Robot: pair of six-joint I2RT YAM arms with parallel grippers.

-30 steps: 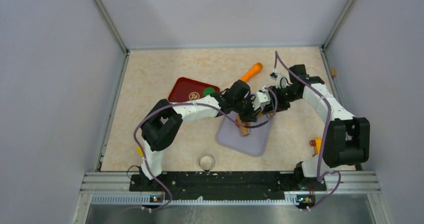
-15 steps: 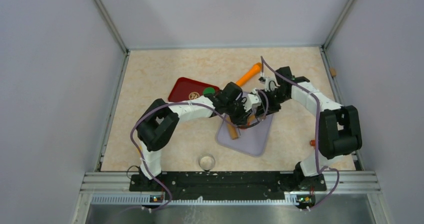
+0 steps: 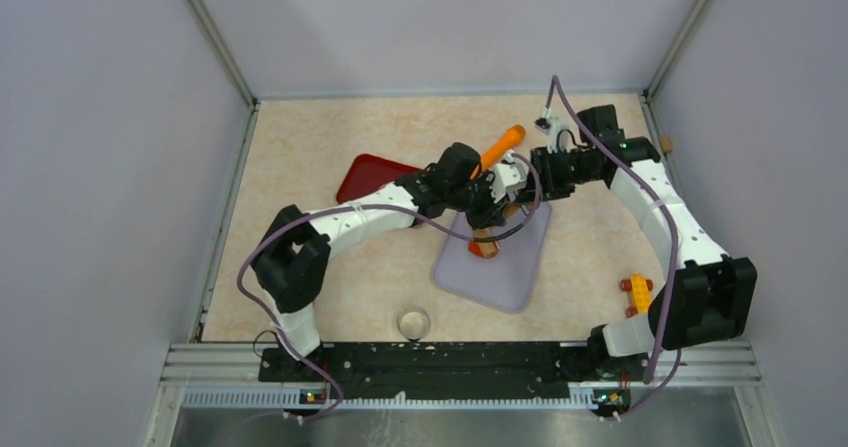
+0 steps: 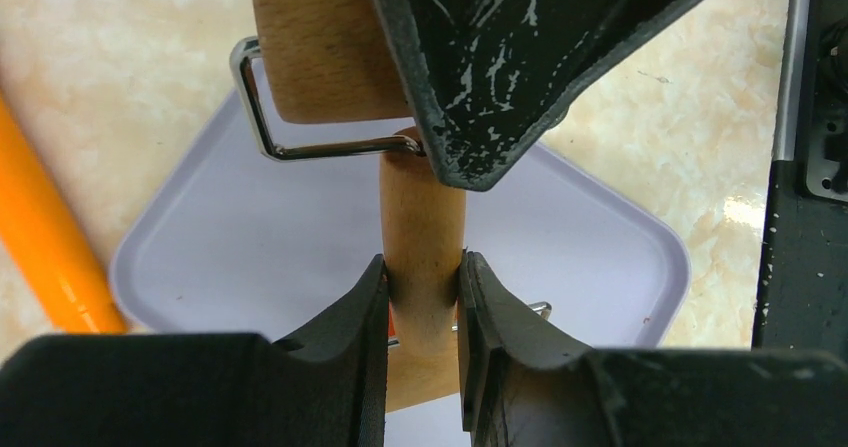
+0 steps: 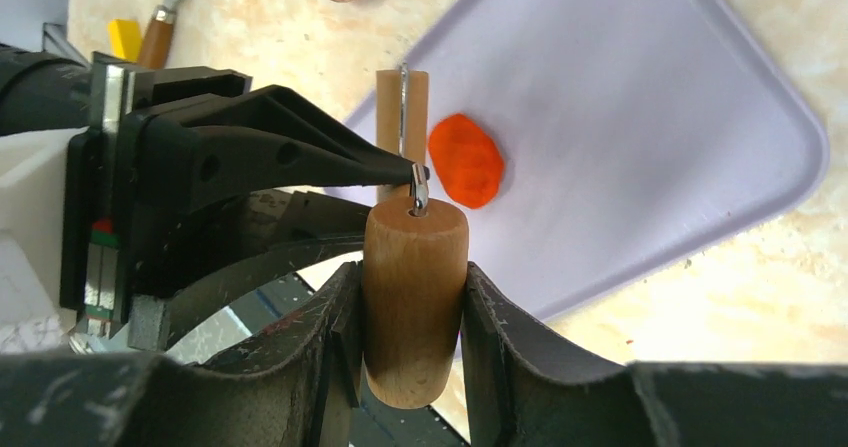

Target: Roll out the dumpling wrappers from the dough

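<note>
Left gripper clamped on roller handle; right gripper clamped on roller drum. Orange-red dough lump on lavender tray, toward left edge, just beyond drum. Centre drum over it, press evenly, roll slowly.

No writing, number, brand or sign can be read in any of the views.
</note>
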